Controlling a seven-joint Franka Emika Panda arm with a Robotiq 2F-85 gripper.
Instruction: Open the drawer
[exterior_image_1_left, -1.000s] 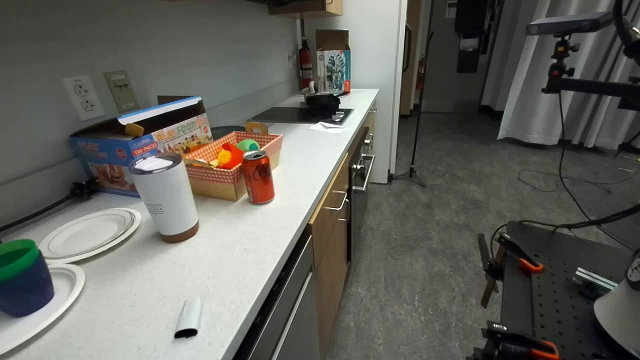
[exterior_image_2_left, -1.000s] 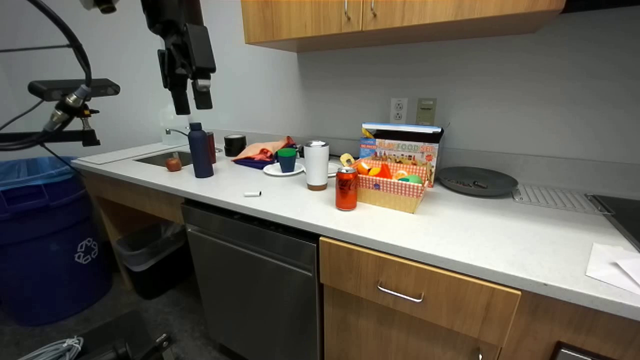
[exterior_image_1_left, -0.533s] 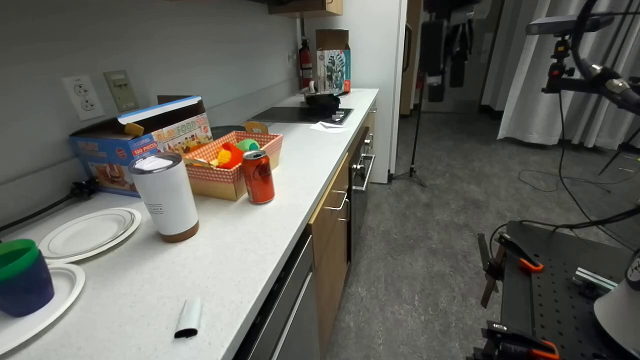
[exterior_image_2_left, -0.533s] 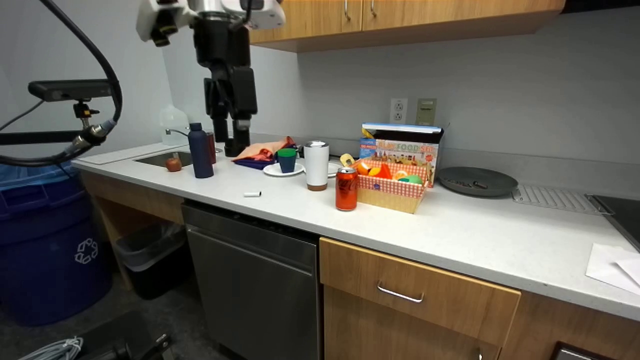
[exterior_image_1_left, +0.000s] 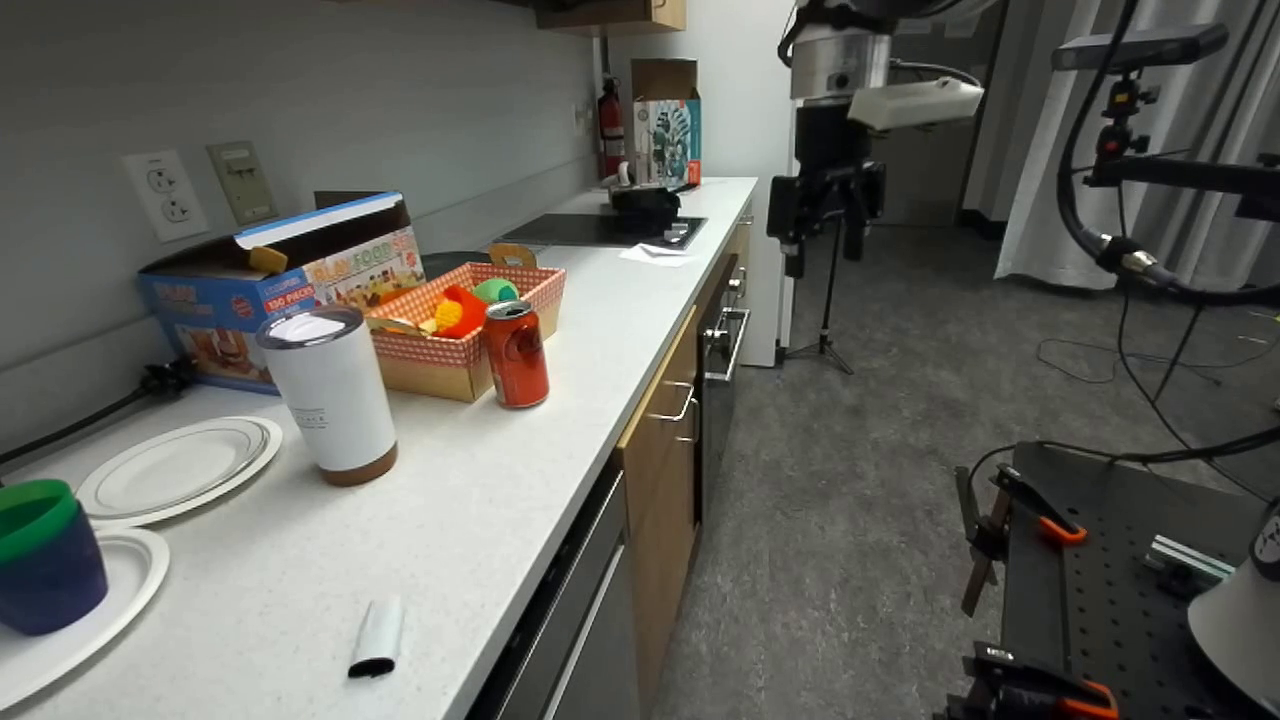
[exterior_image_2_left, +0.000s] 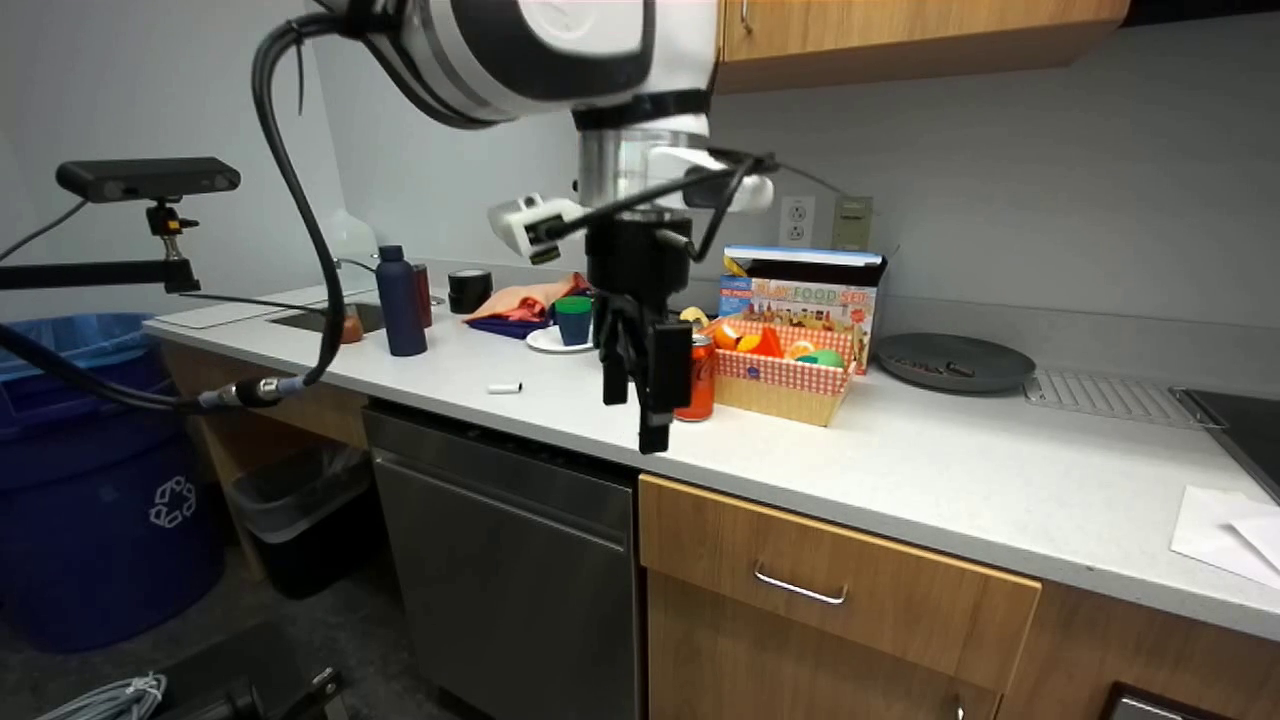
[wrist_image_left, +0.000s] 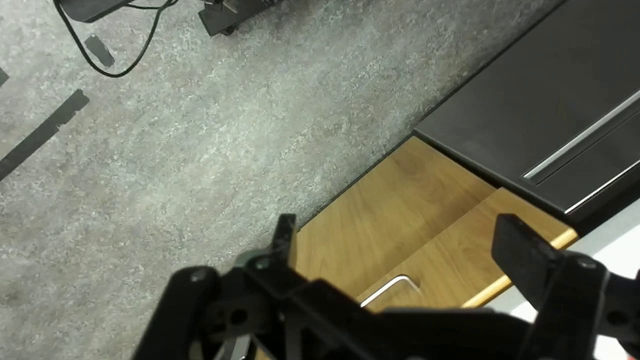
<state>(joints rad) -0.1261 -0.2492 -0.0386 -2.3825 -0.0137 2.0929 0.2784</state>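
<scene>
Fingers (exterior_image_2_left: 655, 435) spread, nothing between; drawer (exterior_image_2_left: 850, 572) below them, handle (exterior_image_2_left: 800, 589) untouched. Lowered too close in, they could clip the worktop (exterior_image_2_left: 950, 470) edge; misaligned across the thin handle, they'd likely slip off.

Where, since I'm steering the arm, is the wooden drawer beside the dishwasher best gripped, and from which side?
By the middle of its silver bar handle, I'd say, coming straight at the drawer from the front. The bar stands off the wood and runs lengthwise along it, so the open gripper should probably close across it, from above and below.
</scene>
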